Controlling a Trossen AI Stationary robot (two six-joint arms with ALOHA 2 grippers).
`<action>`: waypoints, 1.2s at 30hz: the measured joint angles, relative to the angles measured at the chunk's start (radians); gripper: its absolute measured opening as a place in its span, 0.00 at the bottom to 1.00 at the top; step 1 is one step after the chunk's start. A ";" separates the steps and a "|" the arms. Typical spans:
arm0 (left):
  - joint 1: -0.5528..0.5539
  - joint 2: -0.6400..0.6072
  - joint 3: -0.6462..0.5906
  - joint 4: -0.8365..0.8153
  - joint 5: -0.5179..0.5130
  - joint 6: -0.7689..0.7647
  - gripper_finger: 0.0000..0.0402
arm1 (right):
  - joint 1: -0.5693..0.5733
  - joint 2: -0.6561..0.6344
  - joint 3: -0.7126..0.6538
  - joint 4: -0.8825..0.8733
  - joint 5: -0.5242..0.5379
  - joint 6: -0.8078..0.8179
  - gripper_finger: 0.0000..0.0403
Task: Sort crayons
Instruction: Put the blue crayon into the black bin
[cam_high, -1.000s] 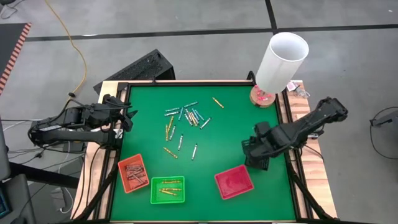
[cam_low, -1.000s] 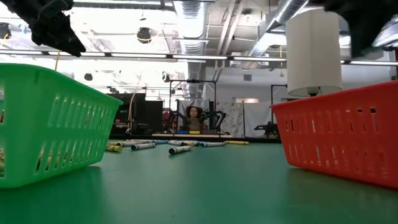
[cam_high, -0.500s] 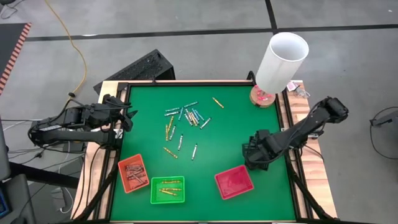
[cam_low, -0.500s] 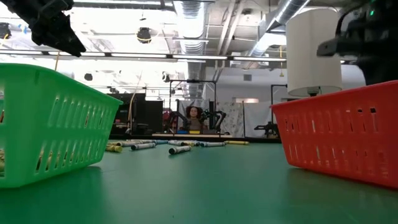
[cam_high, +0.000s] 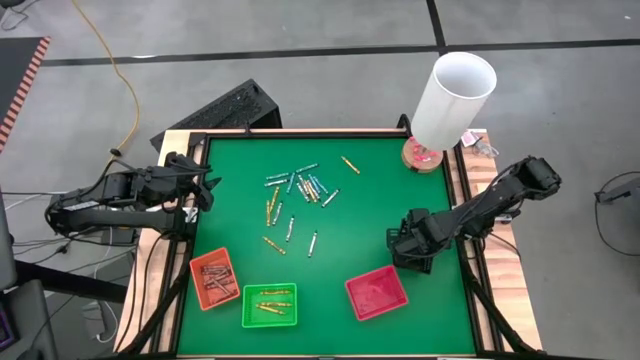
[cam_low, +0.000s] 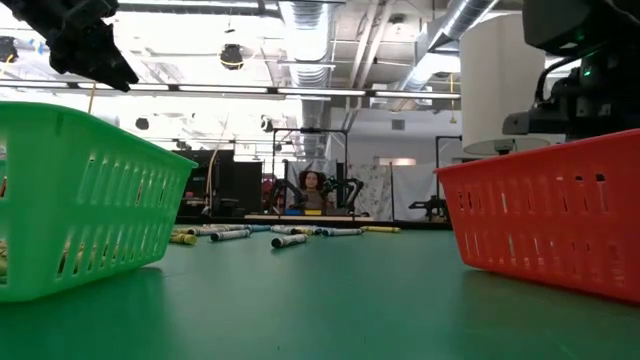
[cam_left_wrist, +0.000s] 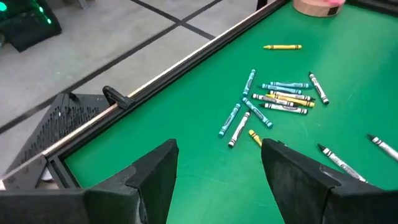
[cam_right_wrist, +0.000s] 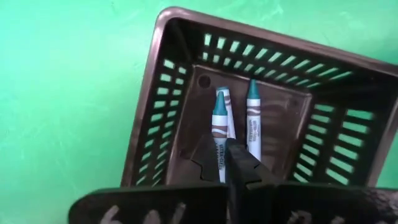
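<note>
The right gripper (cam_right_wrist: 225, 163) hangs over the black tray (cam_right_wrist: 186, 43), jaws pinched narrow on a light-blue crayon (cam_right_wrist: 219, 124) whose tip already lies inside beside another. To finish well, I judge it should open only slightly and lift straight up (a sideways exit could drag the stick out). Most loose crayons (cam_high: 295, 190) lie at upper centre of the high view. The left gripper (cam_high: 205, 185) waits part open at the left edge.
</note>
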 joint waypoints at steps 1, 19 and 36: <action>0.000 0.000 0.000 -0.004 0.003 -0.018 0.56 | 0.000 0.000 -0.001 -0.003 0.000 0.000 0.02; 0.000 0.000 -0.014 -0.185 -0.066 -0.240 0.56 | -0.048 -0.002 0.001 0.071 -0.079 -0.162 0.22; 0.011 0.002 -0.015 -0.205 -0.095 -0.303 0.56 | -0.441 -0.217 0.191 0.362 0.291 -1.182 0.22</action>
